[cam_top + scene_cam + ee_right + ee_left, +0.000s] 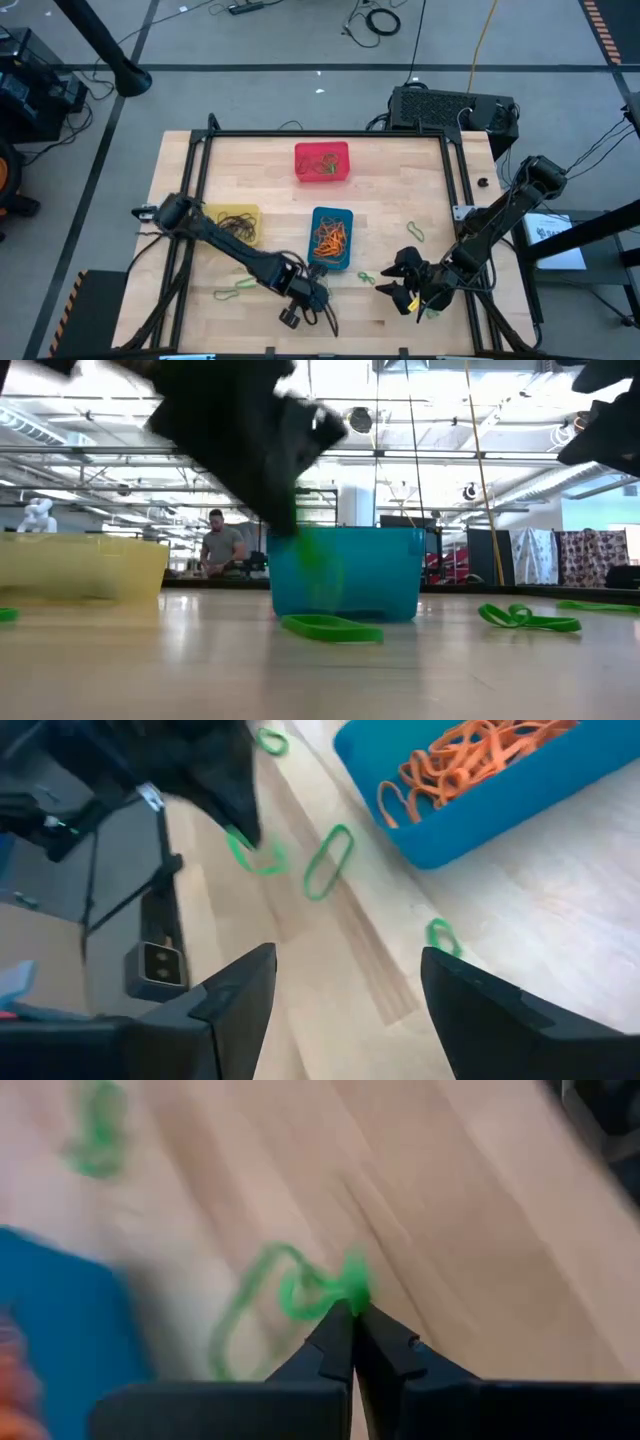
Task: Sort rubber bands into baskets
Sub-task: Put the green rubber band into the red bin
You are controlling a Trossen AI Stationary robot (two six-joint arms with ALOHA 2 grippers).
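The left gripper (352, 1315), pinching a green rubber band (300, 1292) by its edge, could let it slip free.

bare wood lies open between the blue basket (332, 238) and right hand (413, 284), crossed by one green band (366, 277).

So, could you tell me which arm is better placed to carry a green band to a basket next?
Left. Its pincer is shut on a green rubber band beside the blue basket; the right pincer hangs open and empty.
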